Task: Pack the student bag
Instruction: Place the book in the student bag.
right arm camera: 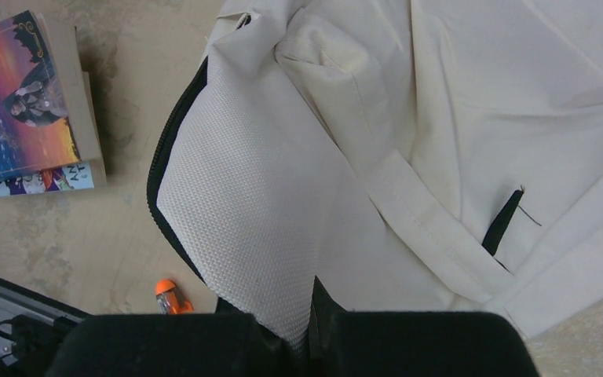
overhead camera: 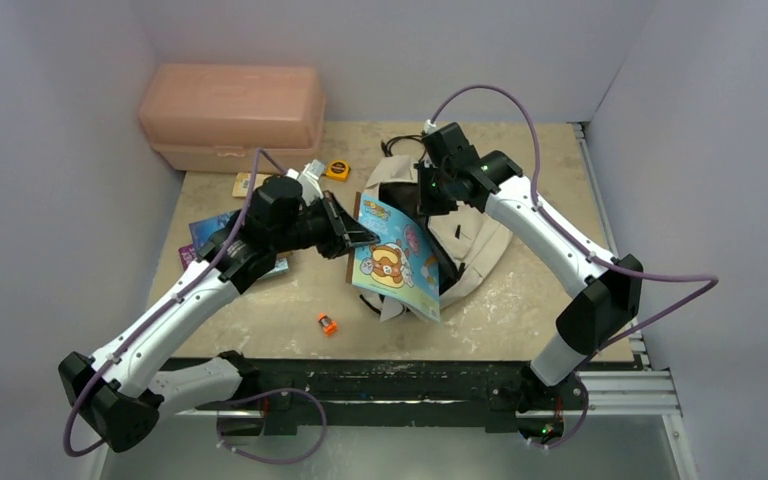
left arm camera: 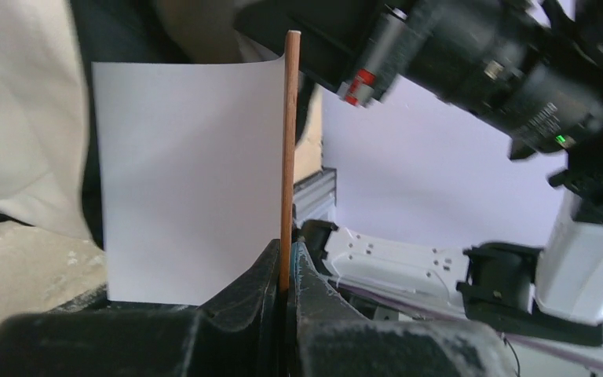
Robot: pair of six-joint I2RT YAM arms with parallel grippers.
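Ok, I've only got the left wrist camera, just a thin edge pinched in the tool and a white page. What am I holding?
Observer: A thin book with a cartoon cover, clamped in the left tool.
Operator: Where's the bag's opening?
Observer: Right beside the book. The right tool pinches the black-lined rim of the beige bag, holding the mouth open.
Operator: Anything loose nearby?
Observer: A small orange item lies on the table, nearer the arm bases.
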